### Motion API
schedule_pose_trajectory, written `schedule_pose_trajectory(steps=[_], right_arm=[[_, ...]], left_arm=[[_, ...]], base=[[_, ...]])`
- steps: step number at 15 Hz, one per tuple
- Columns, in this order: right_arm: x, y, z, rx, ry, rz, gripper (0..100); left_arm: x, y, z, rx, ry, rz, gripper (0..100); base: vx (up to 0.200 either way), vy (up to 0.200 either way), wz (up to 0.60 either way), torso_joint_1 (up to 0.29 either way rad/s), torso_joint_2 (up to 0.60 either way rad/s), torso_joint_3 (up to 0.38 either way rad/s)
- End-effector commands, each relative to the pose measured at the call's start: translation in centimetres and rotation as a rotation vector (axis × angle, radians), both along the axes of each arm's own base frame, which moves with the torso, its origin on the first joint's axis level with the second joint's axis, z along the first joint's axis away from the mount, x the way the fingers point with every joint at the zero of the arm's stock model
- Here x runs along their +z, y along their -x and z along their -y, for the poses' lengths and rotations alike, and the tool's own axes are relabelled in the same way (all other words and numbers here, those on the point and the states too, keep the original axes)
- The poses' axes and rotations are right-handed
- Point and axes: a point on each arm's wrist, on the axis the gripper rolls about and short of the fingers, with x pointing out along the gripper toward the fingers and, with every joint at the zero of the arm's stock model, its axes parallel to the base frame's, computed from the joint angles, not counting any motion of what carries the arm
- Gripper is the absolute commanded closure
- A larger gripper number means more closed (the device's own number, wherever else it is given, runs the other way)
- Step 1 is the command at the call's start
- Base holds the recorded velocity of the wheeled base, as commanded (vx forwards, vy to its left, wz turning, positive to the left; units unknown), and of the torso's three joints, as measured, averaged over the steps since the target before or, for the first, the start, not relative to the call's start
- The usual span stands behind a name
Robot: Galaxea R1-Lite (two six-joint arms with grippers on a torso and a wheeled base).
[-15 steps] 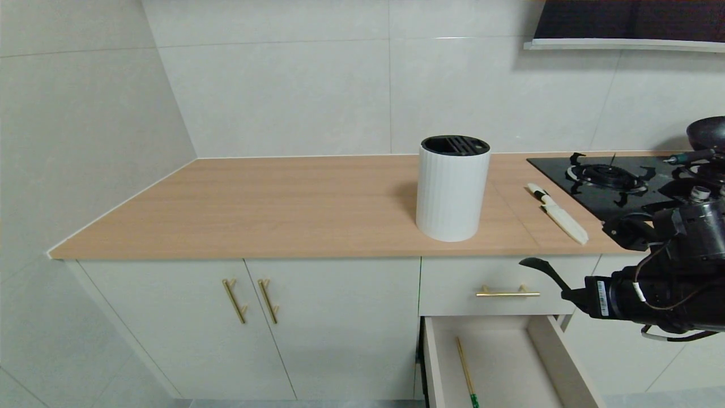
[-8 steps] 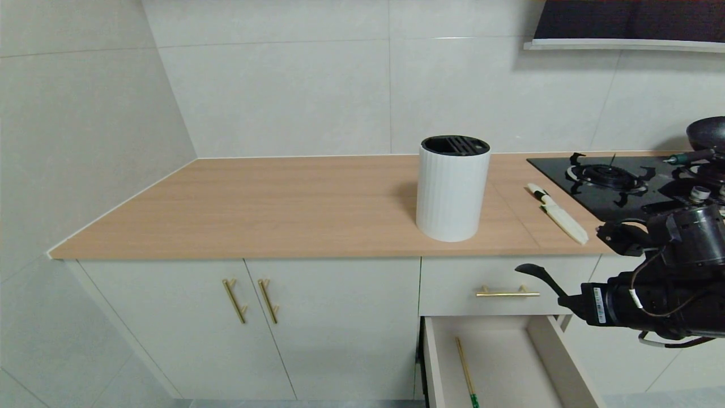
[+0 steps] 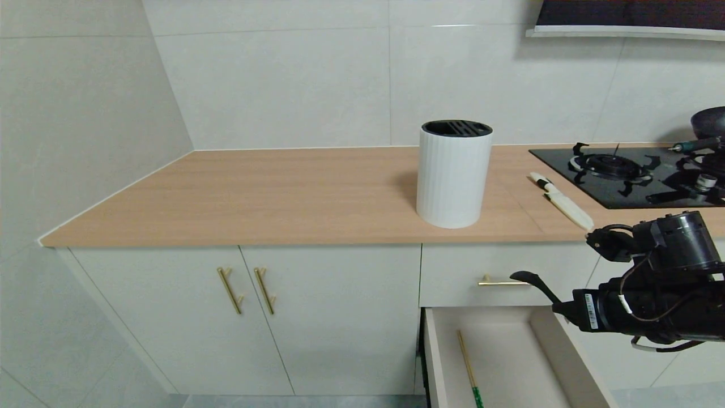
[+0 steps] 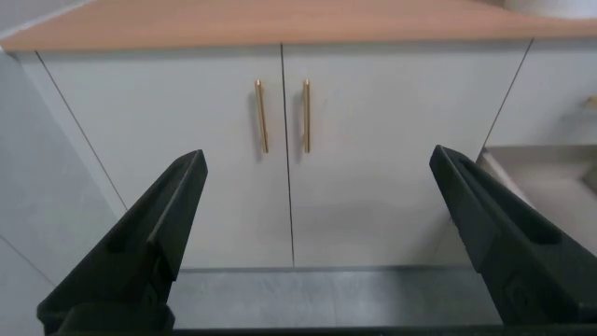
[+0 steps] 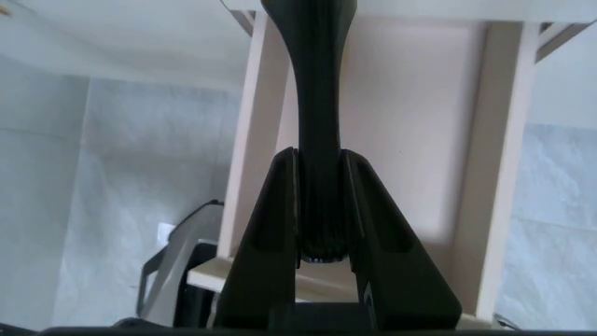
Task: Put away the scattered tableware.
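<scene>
My right gripper (image 3: pixel 562 309) is shut on the handle of a black utensil (image 3: pixel 531 281) whose curved end points left, above the open drawer (image 3: pixel 545 350) and just in front of the drawer above it. From the right wrist, the black utensil (image 5: pixel 312 84) runs out from my right gripper (image 5: pixel 319 250) over the drawer's pale floor. A pair of chopsticks (image 3: pixel 469 371) lies in the drawer. A cream-handled knife (image 3: pixel 561 207) lies on the counter right of a white ribbed holder (image 3: pixel 453 175) with a black slotted top. My left gripper (image 4: pixel 312 177) is open, low down, facing the cabinet doors.
A black gas stove (image 3: pixel 623 170) with a dark pan (image 3: pixel 708 122) is at the counter's right end. The wooden counter (image 3: pixel 272 192) stretches left to the tiled wall. Two gold handles (image 3: pixel 246 290) mark the cabinet doors; another gold handle (image 3: pixel 498 282) is on the shut drawer.
The head camera has shifted, so the whole scene sits a little higher. My right gripper with the black utensil has come down and slightly left toward the open drawer.
</scene>
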Motion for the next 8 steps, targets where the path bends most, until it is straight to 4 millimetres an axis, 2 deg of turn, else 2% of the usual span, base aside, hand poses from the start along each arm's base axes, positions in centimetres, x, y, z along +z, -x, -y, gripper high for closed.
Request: schedule_pose_trajectory(steps=[1, 8], right_arm=[[-0.33, -0.15, -0.08, 0.001, 0.004, -0.012, 100], [-1.13, -0.55, -0.18, 0.001, 0.014, -0.043, 100]], left_arm=[[-0.01, -0.01, 0.00, 0.000, 0.000, 0.000, 0], [0.02, 0.01, 0.00, 0.000, 0.000, 0.000, 0]], base=[[0.000, 0.000, 0.00, -0.198, 0.49, 0.295], [0.000, 0.000, 0.00, -0.183, 0.48, 0.297]])
